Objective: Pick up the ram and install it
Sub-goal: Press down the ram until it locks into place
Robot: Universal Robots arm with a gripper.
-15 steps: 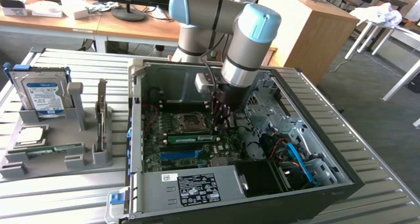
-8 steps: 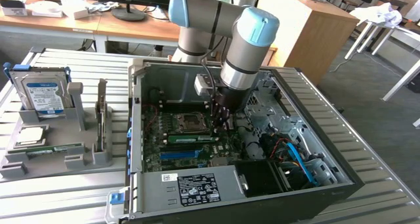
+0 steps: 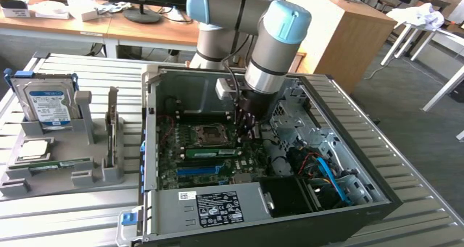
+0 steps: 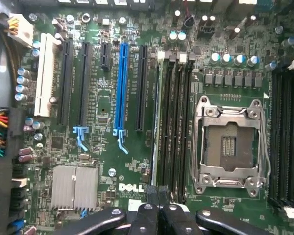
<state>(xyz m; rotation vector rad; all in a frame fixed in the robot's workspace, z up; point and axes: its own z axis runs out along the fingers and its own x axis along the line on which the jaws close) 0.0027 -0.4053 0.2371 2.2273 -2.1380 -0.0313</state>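
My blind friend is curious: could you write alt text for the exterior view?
A robot arm reaches into an open computer case, its shut gripper at one end of the green ram on the motherboard. A grey rack at the exterior view's left holds a hard drive.

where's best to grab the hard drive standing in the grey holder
Pinch the hard drive across its thin thickness at the exposed top edge, coming straight down from above: it stands upright, and the grey holder encloses its lower part.

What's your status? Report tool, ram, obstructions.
Tool shut, over one end of the ram. Ram upright on motherboard, beside CPU socket. Nothing blocking seen.
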